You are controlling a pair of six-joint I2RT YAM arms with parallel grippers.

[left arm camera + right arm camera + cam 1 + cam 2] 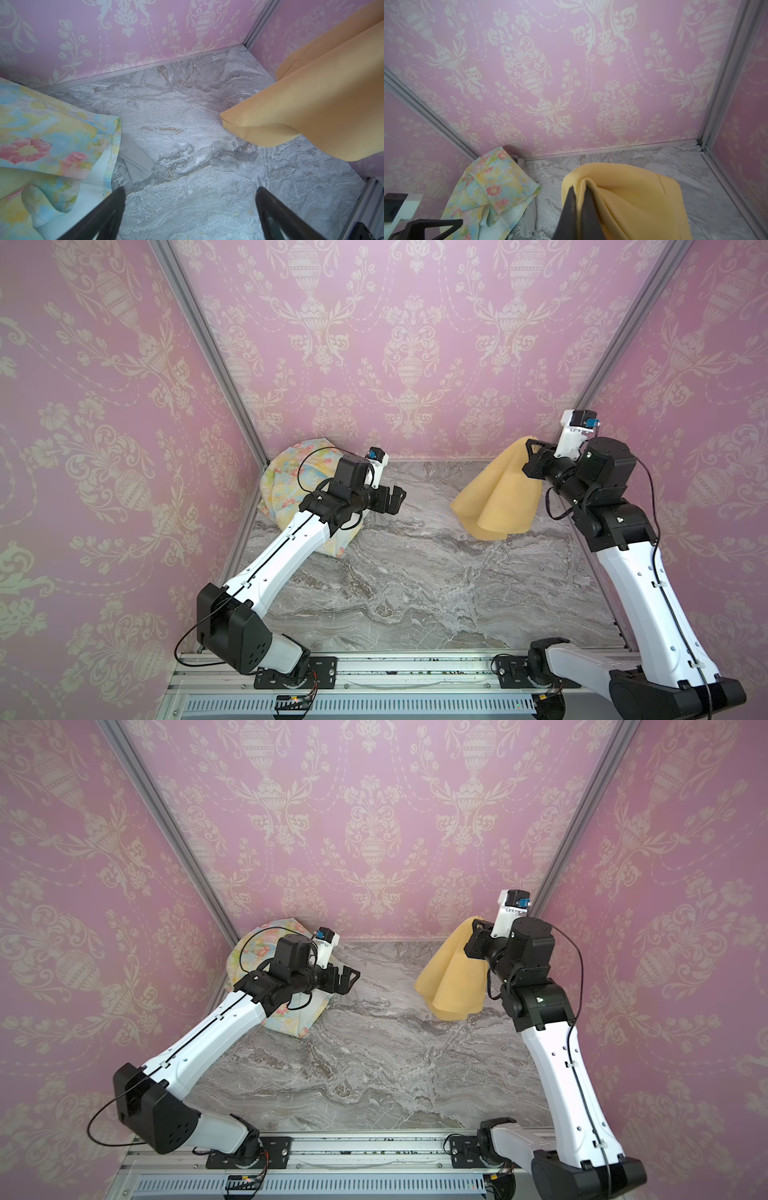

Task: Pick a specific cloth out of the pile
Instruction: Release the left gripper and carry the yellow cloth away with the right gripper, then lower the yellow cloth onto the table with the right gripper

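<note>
The mustard-yellow cloth [496, 497] [455, 979] hangs in the air at the right back of the table, pinched at its top edge by my right gripper [531, 446] [580, 188], which is shut on it. Its lower folds [307, 116] dangle just above the marble. The pile [291, 485] [253, 952], a rumpled pastel floral cloth [490, 187] with pink flowers, lies in the back left corner. My left gripper [395, 499] [190, 199] hovers open and empty just right of the pile, over bare table.
A grey cloth [133, 164] [529, 220] pokes out from under the floral one. Pink patterned walls [395, 344] close in the back and both sides. An aluminium rail [374, 668] runs along the front edge of the marble table [415, 580].
</note>
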